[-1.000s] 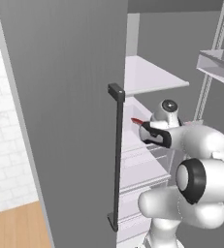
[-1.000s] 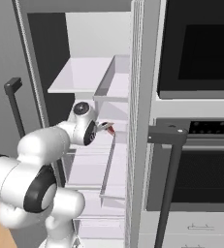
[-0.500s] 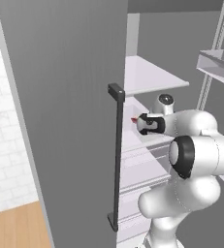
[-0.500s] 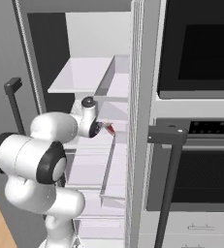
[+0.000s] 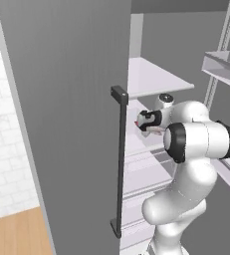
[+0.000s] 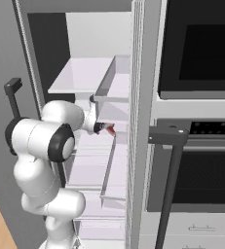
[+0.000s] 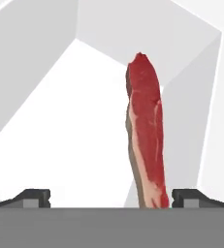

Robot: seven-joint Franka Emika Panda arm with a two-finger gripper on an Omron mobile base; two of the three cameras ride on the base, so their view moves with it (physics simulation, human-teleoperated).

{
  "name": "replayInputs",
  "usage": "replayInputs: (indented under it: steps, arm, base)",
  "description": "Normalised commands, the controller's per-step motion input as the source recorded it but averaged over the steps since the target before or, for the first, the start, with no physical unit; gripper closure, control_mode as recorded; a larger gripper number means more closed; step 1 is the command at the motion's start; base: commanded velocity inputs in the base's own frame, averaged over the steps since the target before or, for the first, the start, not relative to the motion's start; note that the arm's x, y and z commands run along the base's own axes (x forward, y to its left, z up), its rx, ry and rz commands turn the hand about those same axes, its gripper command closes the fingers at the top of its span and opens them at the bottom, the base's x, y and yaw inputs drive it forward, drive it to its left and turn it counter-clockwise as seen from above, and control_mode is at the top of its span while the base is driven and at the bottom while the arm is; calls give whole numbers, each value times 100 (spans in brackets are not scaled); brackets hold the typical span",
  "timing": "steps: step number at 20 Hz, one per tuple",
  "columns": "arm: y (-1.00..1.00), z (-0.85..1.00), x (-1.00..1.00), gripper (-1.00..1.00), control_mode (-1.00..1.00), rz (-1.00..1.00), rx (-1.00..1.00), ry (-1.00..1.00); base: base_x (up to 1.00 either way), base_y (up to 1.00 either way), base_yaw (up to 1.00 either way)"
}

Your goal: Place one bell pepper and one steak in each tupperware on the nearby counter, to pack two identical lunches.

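The arm reaches into an open fridge, and its end effector sits just in front of a steak. In the hand view the two dark fingertips stand wide apart at the bottom corners, one at about 7 o'clock and the other at about 5 o'clock, so the end effector is spread and pinches nothing. The steak is a long red slab with a pale fatty edge. It runs from just right of the middle of the lower edge up toward 12 o'clock and leans a little toward 11 o'clock. Its near end lies between the fingertips, much closer to the one at 5 o'clock and just beside it; whether it touches that fingertip cannot be told. The steak rests on a white fridge shelf, with pale walls behind it.

In the left base view the end effector points toward 9 o'clock from the white wrist, and a small patch of the steak's red shows at its tip, at about 9 o'clock. The grey fridge door with its dark vertical handle stands open at 9 o'clock of the arm. In the right base view the end effector points toward 3 o'clock, and the steak's red tip is touching or just beyond it on that side. A black oven stands at 3 o'clock of the fridge.
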Motion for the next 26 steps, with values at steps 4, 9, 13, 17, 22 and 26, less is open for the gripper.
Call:
replayInputs:
  steps: [4, 9, 13, 17, 22, 26]
  arm:
    - [-1, -28, 42, -100, -100, 5, 0, 6]
    - [-11, -25, 37, -100, -100, 5, 0, 4]
    - [-11, -26, 37, -100, -100, 5, 0, 2]
    - [-2, -37, 34, -100, -100, 5, -1, 0]
    - [0, -65, 6, -100, -100, 5, -5, 7]
    - [0, -76, -10, -100, -100, 3, -7, 13]
  base:
    - [0, 0, 0]
    - [0, 0, 0]
    - [0, 0, 0]
    - [0, 0, 0]
    - [0, 0, 0]
    - [0, 0, 0]
